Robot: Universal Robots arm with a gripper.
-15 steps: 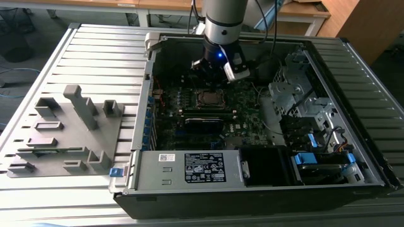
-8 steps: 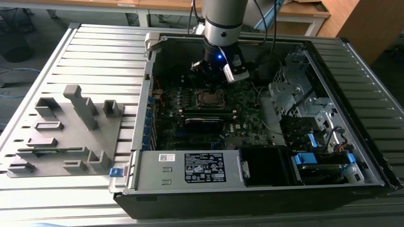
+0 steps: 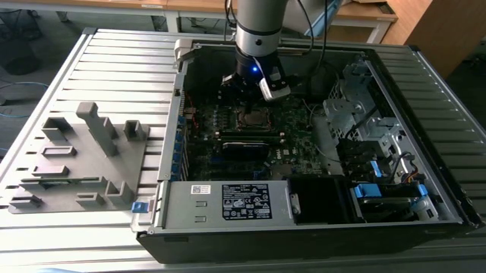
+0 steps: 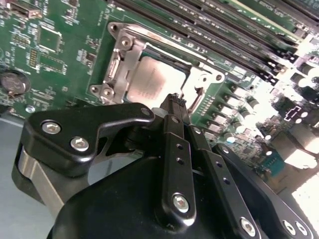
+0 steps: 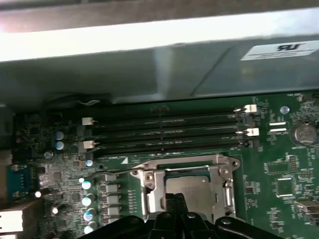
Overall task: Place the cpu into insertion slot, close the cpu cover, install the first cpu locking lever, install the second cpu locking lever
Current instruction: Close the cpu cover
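Your end effector hangs low with its fingers pinched together, gripping nothing you can see. Just beyond its tips the cpu sits in the insertion slot, the cpu cover lying flat around it.

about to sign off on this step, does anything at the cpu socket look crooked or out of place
Nothing stands out. The cpu lies flat and square in the window of the cpu cover, which looks level; the tool is at its edge.
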